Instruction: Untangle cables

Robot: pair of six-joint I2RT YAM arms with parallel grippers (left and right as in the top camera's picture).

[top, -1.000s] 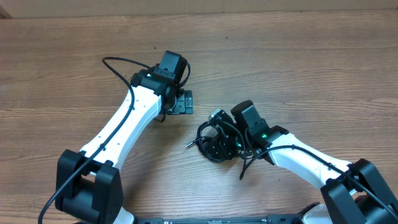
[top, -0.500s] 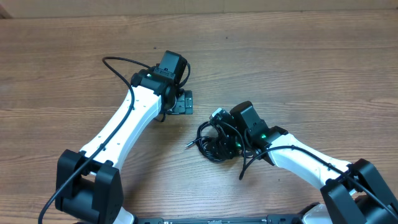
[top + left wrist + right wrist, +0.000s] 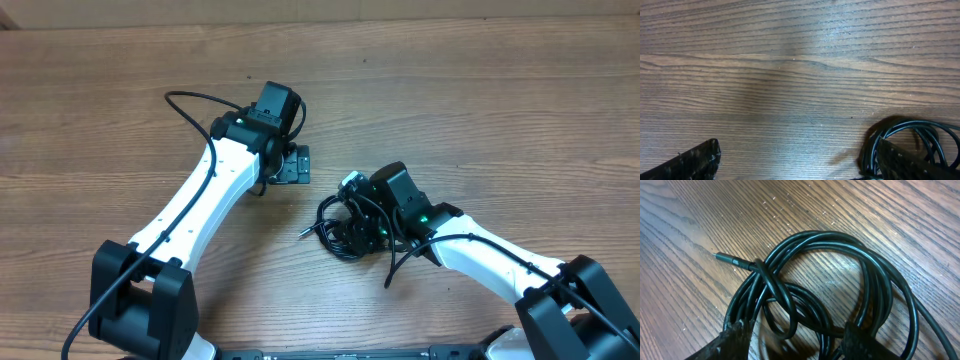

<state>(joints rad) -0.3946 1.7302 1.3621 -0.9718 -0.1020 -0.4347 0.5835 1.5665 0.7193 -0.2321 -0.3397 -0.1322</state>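
The cables (image 3: 335,238) lie as one tangled black coil on the wooden table, right of centre. In the right wrist view the cables (image 3: 840,245) form overlapping loops, with a thin plug tip (image 3: 722,257) poking out to the left. My right gripper (image 3: 352,228) is down on the coil; seen from the wrist, the right gripper (image 3: 797,340) is open, its jaws apart astride several strands with bare wood showing between them. My left gripper (image 3: 291,165) hovers up and left of the coil. In its wrist view the left gripper (image 3: 800,165) is wide open and empty, the cables (image 3: 905,131) beside its right finger.
The left arm's thicker black cable (image 3: 190,100) arcs over the table behind it. Another arm cable (image 3: 400,265) hangs beside the right wrist. Bare wood table (image 3: 480,110) surrounds the coil.
The right gripper has shifted very slightly on the coil. The left arm has not moved.
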